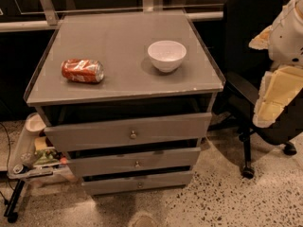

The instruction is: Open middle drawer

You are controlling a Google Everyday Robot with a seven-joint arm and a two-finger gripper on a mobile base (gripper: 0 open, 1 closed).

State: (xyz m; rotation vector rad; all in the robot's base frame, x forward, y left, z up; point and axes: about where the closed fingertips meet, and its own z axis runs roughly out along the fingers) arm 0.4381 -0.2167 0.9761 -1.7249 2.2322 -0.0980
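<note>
Camera view: gripper [277, 91] nearest us, at right edge before black chair [236, 13], well apart from drawers; it is wide open. Middle drawer [94, 164] sits between taller top drawer [94, 135] and shorter bottom drawer [113, 186]; looks shut or nearly so, knob [137, 164] untouched. We judge task not begun: approach, grasp, pull all left. Farther back, on cabinet top [118, 41]: red can [82, 71], white bowl [166, 55].

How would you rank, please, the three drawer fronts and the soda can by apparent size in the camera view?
1. Top drawer
2. Middle drawer
3. Bottom drawer
4. Can
The lower drawers lie farther from the camera, so their true order is unsure. The claw is in view at the right edge.
</note>
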